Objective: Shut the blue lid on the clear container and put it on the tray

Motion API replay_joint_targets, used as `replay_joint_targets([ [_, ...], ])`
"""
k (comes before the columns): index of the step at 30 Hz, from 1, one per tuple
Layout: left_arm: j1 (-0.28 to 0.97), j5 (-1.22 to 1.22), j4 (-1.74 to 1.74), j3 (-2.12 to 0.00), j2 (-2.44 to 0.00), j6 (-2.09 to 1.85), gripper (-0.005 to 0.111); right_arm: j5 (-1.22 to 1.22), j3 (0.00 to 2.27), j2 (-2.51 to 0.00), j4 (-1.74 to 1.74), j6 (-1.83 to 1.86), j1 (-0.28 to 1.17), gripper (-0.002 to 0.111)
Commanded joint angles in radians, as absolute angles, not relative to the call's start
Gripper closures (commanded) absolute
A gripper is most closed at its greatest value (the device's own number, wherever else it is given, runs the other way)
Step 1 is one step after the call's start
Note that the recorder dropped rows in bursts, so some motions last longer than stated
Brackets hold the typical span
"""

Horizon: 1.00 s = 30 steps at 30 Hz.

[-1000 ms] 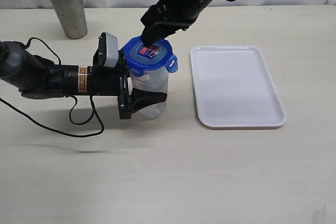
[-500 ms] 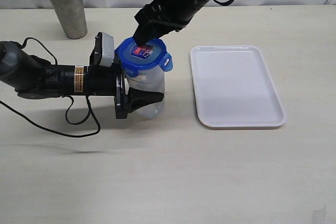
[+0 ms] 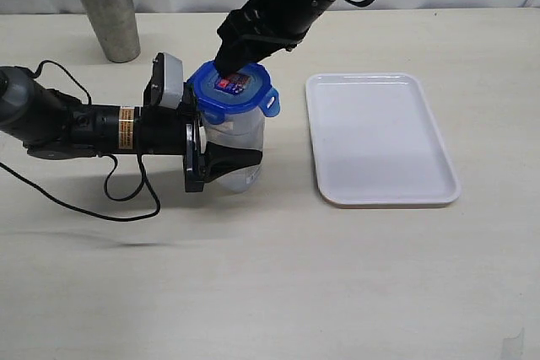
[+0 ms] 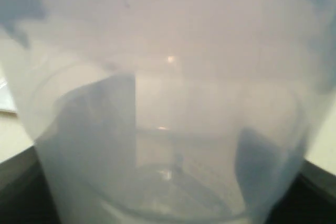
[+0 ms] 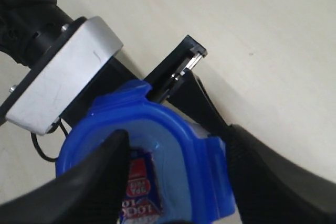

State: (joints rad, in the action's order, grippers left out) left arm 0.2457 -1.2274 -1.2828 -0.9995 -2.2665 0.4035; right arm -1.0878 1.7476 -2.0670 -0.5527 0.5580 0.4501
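Observation:
The clear container (image 3: 240, 137) stands upright on the table, left of the tray (image 3: 380, 137). My left gripper (image 3: 229, 162) is shut on its lower body from the left side. In the left wrist view the container's wall (image 4: 168, 103) fills the picture. The blue lid (image 3: 234, 90) lies on the container's rim, sticker up, with one tab sticking out toward the tray. My right gripper (image 3: 232, 58) comes down from above and is open. One finger (image 5: 100, 177) rests on the lid (image 5: 184, 150) by the sticker, the other (image 5: 268, 177) just outside a tab.
A grey steel cup (image 3: 108, 10) stands at the back left. The left arm's black cable (image 3: 126, 200) loops on the table in front of that arm. The tray holds nothing. The left wrist's silver camera housing (image 5: 58, 87) sits close beside the lid.
The container and left gripper shifted slightly left. The lid, tilted half a second ago, still sits tilted on the rim under the right gripper's finger.

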Motion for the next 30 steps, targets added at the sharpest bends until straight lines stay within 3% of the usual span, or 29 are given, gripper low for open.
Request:
replay_joint_targets([
  [1,0.234,-1.206,-1.245,-1.003,-2.260,0.397,0.107,-1.221,1.728,-2.115,-0.348,0.553,0.452,0.051],
  [18,0.234,-1.204,-1.239,-1.003,-2.260,0.397,0.107,-1.221,1.931,-2.115,-0.307,0.592,0.456,0.051],
  [30,0.234,-1.206,-1.236,-1.003,-2.260,0.397,0.107,-1.221,1.941,-2.091,-0.343,0.688,0.456,0.051],
])
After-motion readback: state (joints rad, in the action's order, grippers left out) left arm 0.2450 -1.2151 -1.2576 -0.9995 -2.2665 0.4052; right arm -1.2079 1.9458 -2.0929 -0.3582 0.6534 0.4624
